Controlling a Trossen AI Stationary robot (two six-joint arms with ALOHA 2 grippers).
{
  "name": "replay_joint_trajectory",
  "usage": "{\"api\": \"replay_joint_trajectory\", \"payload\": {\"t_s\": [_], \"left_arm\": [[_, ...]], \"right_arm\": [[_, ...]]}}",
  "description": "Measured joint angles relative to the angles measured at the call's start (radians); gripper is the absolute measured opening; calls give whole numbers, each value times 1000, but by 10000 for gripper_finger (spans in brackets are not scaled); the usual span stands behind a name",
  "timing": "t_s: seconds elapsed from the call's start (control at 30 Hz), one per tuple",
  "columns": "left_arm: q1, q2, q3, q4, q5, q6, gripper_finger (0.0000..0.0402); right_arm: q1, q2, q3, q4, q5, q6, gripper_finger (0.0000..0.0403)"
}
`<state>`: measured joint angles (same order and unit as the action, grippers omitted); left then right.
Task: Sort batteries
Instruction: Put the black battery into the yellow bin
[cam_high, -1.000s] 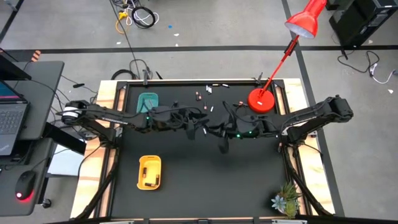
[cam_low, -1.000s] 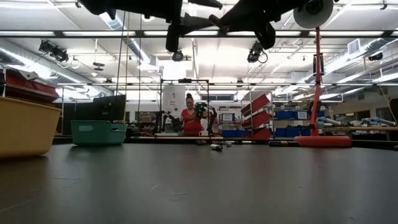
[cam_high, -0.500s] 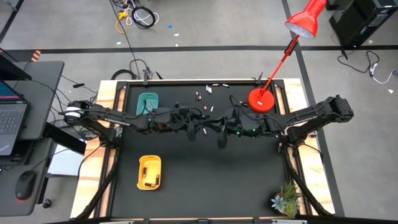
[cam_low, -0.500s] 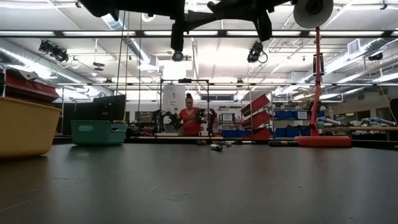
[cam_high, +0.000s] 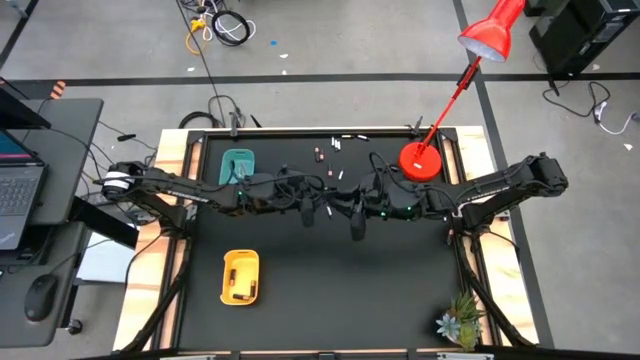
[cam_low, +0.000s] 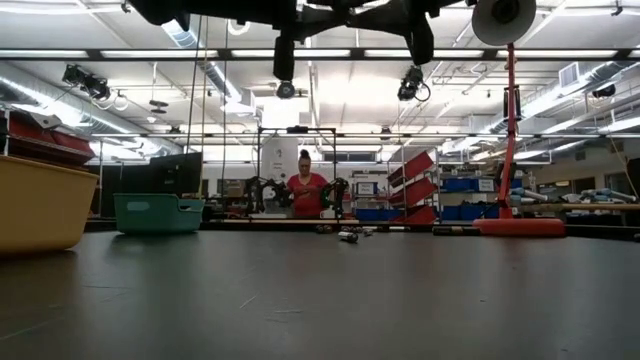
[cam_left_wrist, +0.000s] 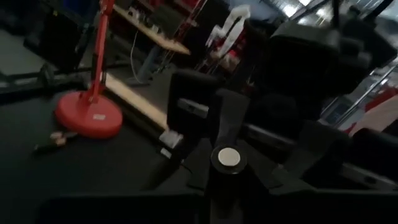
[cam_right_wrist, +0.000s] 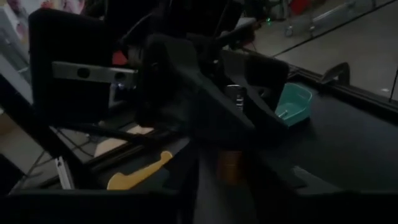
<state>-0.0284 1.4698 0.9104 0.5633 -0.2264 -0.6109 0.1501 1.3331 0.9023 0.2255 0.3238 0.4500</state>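
High over the middle of the table my two grippers meet tip to tip, my left gripper (cam_high: 328, 203) coming from the left and my right gripper (cam_high: 348, 208) from the right. A battery (cam_left_wrist: 228, 157) sits between my left gripper's fingers, its pale round end facing the wrist camera. The right wrist view shows the same battery (cam_right_wrist: 230, 165) as a brownish cylinder just ahead of my right gripper. Several more batteries (cam_high: 322, 153) lie loose on the black table near its far edge. A teal tray (cam_high: 238, 163) stands far left and a yellow tray (cam_high: 240, 276) near left. My left gripper has the battery's body (cam_left_wrist: 227, 184) between its two fingers, which lie level and come from the table's left. The battery runs along the fingers, one end (cam_left_wrist: 228, 157) toward the wrist. It is lifted well clear of the table.
A red desk lamp stands on its round base (cam_high: 420, 162) at the far right, with batteries (cam_left_wrist: 56, 138) lying next to it. A small potted plant (cam_high: 460, 322) sits at the near right corner. In the low view a person (cam_low: 304, 193) stands in the room behind the table.
Both arms have stayed high above the table's middle and have drawn a little closer together. In the low view their wrists have levelled out.
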Motion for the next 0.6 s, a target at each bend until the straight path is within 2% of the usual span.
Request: {"api": "replay_joint_trajectory", "payload": {"t_s": [0.13,0.2,0.27,0.37,0.47,0.53,0.6], "left_arm": [[0,-69,-4,-164,43,-14,48],[-5,-130,-2,-311,142,-51,48],[-20,-185,0,-501,306,-103,48],[-77,-240,0,-857,496,-187,48],[-185,-257,-1,-1187,571,-229,48],[-274,-256,-14,-1303,583,-252,48],[-349,-256,-43,-1322,592,-299,48]], "right_arm": [[2,-17,3,-97,-93,51,184],[3,-26,3,-169,-165,75,198],[9,-28,3,-249,-211,78,206],[20,-28,3,-351,-216,74,208],[20,-27,2,-402,-197,73,203],[19,-27,2,-406,-167,71,198],[13,-27,2,-398,-134,71,193]]}}
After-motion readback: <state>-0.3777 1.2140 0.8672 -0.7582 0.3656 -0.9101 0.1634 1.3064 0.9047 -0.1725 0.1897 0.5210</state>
